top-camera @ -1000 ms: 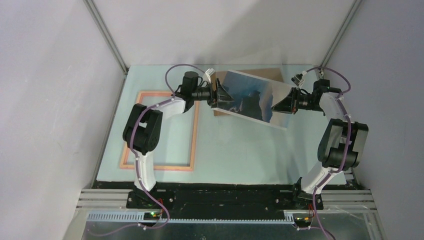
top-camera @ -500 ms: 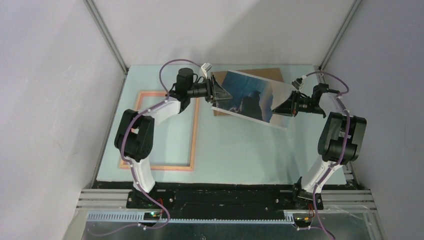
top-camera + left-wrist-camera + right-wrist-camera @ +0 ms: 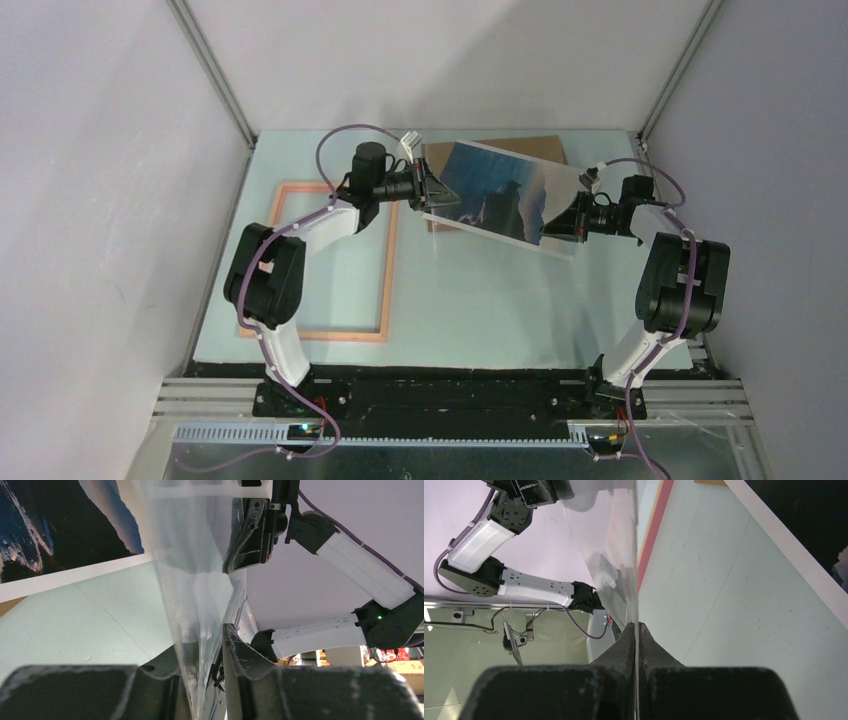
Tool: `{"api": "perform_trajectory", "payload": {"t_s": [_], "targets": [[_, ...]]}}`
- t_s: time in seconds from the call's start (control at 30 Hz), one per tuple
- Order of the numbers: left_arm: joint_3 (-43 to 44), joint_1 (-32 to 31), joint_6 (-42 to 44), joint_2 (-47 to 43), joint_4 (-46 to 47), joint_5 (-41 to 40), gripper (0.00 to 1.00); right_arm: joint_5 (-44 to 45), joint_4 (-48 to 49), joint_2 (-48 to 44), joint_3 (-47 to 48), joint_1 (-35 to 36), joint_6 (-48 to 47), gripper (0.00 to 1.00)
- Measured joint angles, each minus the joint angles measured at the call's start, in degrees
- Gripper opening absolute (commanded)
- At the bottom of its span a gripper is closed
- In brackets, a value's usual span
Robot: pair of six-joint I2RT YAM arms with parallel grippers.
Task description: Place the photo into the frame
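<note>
The photo, a seascape print with a white border, lies flat at the back of the table, partly on a brown board. Both wrist views show the photo down on the table, below the grippers. The pink frame lies at the left with bare table inside it. A thin clear glossy sheet hangs bowed in the air between both grippers. My right gripper is shut on its right end. My left gripper has its jaws around the left end, with a narrow gap showing.
The brown backing board lies against the back edge under the photo. Pale walls with metal posts close in the table on three sides. The arms' base rail runs along the near edge.
The left gripper's jaws have narrowed from wide open to a small gap around the sheet's left end. The right gripper has moved down and slightly towards the near edge, bowing the sheet.
</note>
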Motion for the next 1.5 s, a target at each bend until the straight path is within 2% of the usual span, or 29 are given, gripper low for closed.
{"api": "perform_trajectory", "payload": {"t_s": [0.2, 0.33, 0.4, 0.5, 0.6, 0.67, 0.8, 1.0, 1.33, 1.5], "targets": [[-0.6, 0.0, 0.7, -1.5, 0.0, -2.3, 0.01, 0.7, 9.1, -2.8, -2.8, 0.9, 8.0, 0.00], [-0.6, 0.0, 1.9, -2.4, -1.2, -3.9, 0.00, 1.1, 14.1, -3.9, -4.5, 1.4, 12.5, 0.01], [-0.8, 0.0, 2.6, -2.9, -2.1, -4.8, 0.00, 1.3, 15.6, -4.2, -4.9, 1.7, 13.9, 0.12], [-1.3, 0.0, 4.3, -4.2, -4.2, -6.1, 0.00, 1.7, 16.5, -4.3, -5.2, 2.0, 15.1, 0.35], [-1.4, 0.0, 6.1, -5.8, -6.9, -6.5, 0.00, 2.5, 16.8, -4.5, -5.2, 2.0, 15.3, 0.52], [-1.4, 0.1, 7.6, -7.1, -8.7, -6.8, 0.00, 3.1, 16.7, -4.9, -5.2, 2.0, 15.3, 0.70], [-1.4, 0.7, 11.5, -10.3, -12.7, -7.2, 0.00, 3.8, 16.7, -5.4, -5.3, 2.0, 15.1, 0.84], [-1.3, 2.6, 17.6, -13.8, -18.8, -7.2, 0.00, 5.4, 16.6, -6.6, -5.3, 2.0, 14.7, 0.92], [-1.3, 6.3, 26.2, -19.3, -28.4, -7.3, 0.00, 9.8, 15.9, -11.6, -5.3, 2.4, 13.6, 0.93], [-1.3, 9.3, 29.7, -24.7, -32.7, -7.7, 0.00, 14.8, 12.9, -12.5, -4.4, 5.5, 11.6, 0.93]]}}
